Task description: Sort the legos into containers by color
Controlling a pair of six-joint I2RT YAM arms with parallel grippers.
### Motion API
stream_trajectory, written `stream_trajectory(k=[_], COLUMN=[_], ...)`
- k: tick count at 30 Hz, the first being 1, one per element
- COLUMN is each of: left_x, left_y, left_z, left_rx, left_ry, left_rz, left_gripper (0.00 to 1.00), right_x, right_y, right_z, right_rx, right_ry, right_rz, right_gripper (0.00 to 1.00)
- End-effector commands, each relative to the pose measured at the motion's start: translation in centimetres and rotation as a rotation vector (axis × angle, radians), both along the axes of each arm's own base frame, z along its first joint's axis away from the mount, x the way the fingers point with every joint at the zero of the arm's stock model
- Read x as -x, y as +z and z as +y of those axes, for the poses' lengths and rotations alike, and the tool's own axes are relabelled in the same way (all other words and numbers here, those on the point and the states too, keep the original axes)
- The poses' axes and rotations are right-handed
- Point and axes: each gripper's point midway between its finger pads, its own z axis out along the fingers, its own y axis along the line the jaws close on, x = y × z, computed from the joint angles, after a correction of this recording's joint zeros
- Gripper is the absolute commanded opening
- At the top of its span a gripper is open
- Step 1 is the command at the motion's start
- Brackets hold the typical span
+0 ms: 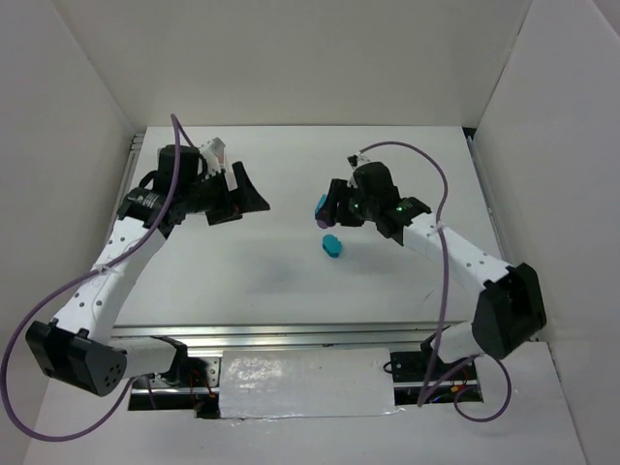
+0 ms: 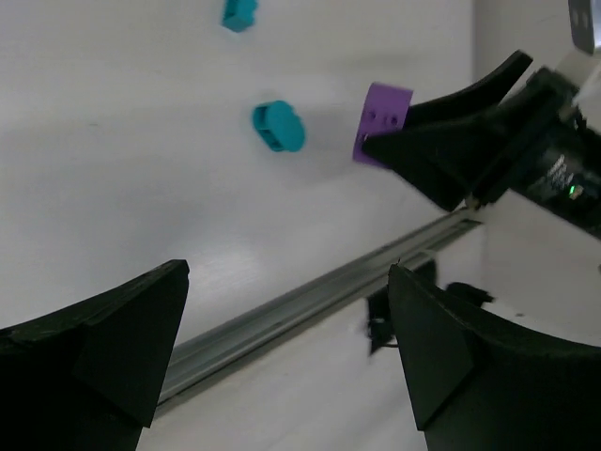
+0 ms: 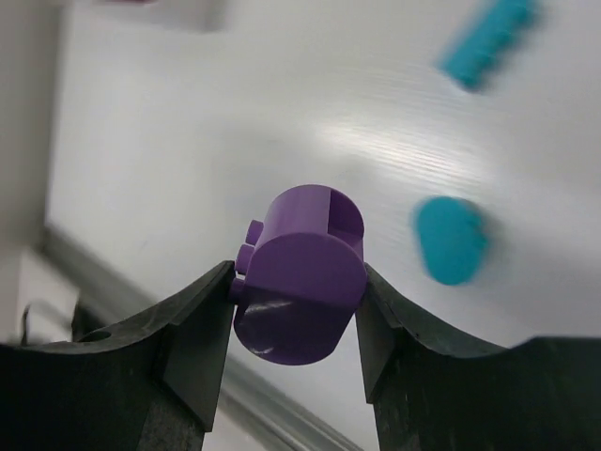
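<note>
Purple lego rounded, glossy; right gripper clamping

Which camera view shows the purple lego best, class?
Right wrist: the purple lego fills mid-frame, gripped in the right claw. Left wrist shows it smaller, from the side. Top external barely shows it.

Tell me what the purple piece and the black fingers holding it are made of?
The purple lego looks like hard moulded plastic: smooth and slightly glossy, with a soft sheen on its round face. The fingers of the right end effector look like matte black plastic, dull with no shine. They may be printed, but that is hard to tell.
</note>
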Motion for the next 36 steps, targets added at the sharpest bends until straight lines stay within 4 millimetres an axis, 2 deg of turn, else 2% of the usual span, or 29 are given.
stream_trajectory(k=[1, 2, 4, 6, 8, 11, 15, 20, 22, 24, 25, 27, 28, 30, 31, 32, 34, 35, 36], left_x=[-0.1, 0.0, 0.3, 0.8, 1.2, 1.8, 3.0, 4.2, 4.5, 5.0, 5.1, 5.6, 5.7, 6.0, 6.0, 5.9, 5.6, 5.0, 3.7], left_y=[1.9, 2.2, 3.1, 3.9, 3.3, 3.0, 2.3, 2.2, 2.7, 3.4, 3.7, 4.3, 4.4, 4.4, 4.2, 4.0, 3.7, 4.2, 4.1], left_z=[-3.9, -4.4, -5.6, -6.4, -6.7, -6.9, -7.5, -8.5, -8.8, -9.6, -9.8, -10.6, -10.8, -11.2, -11.2, -11.2, -10.9, -10.7, -9.9], left_rx=[0.286, 0.321, 0.380, 0.412, 0.404, 0.383, 0.369, 0.394, 0.406, 0.420, 0.423, 0.428, 0.429, 0.427, 0.422, 0.409, 0.382, 0.361, 0.316], left_ry=[-0.035, -0.044, -0.068, -0.092, -0.097, -0.108, -0.131, -0.171, -0.189, -0.225, -0.236, -0.270, -0.280, -0.305, -0.312, -0.317, -0.307, -0.307, -0.252], left_rz=[0.106, 0.121, 0.143, 0.167, 0.221, 0.232, 0.250, 0.258, 0.252, 0.247, 0.240, 0.234, 0.234, 0.240, 0.243, 0.239, 0.231, 0.187, 0.149], left_gripper=[1.00, 0.99, 1.00, 1.00, 1.00, 1.00, 0.98, 0.84, 0.82, 0.75, 0.66, 0.55, 0.42, 0.29, 0.06, 0.00, 0.00, 0.00, 0.00], right_x=[4.7, 7.2, 8.5, 10.1, 10.9, 11.0, 11.1, 11.0, 11.1, 11.0, 10.7, 10.5, 10.4, 10.3, 10.3, 10.2, 10.0, 9.8, 9.9], right_y=[6.3, 7.0, 7.7, 9.5, 11.1, 12.6, 13.2, 13.7, 13.8, 13.5, 13.3, 13.1, 12.9, 12.8, 12.7, 12.7, 12.5, 12.3, 11.7], right_z=[5.8, 7.0, 7.9, 8.7, 9.2, 9.1, 9.3, 9.6, 9.8, 9.9, 9.9, 9.8, 9.8, 9.6, 9.7, 9.6, 9.5, 9.4, 9.1], right_rx=[-0.148, -0.157, -0.134, -0.140, -0.180, -0.177, -0.161, -0.167, -0.168, -0.157, -0.142, -0.133, -0.128, -0.125, -0.124, -0.122, -0.127, -0.121, -0.120], right_ry=[0.549, 0.688, 0.740, 0.795, 0.822, 0.821, 0.839, 0.838, 0.844, 0.844, 0.831, 0.825, 0.820, 0.816, 0.817, 0.811, 0.778, 0.761, 0.747], right_rz=[-0.251, -0.261, -0.282, -0.347, -0.408, -0.438, -0.454, -0.469, -0.475, -0.469, -0.469, -0.480, -0.488, -0.494, -0.489, -0.486, -0.463, -0.456, -0.437], right_gripper=[0.00, 0.00, 0.00, 0.00, 0.00, 0.00, 0.00, 0.00, 0.00, 0.00, 0.00, 0.00, 0.00, 0.00, 0.00, 0.02, 0.73, 0.99, 1.00])
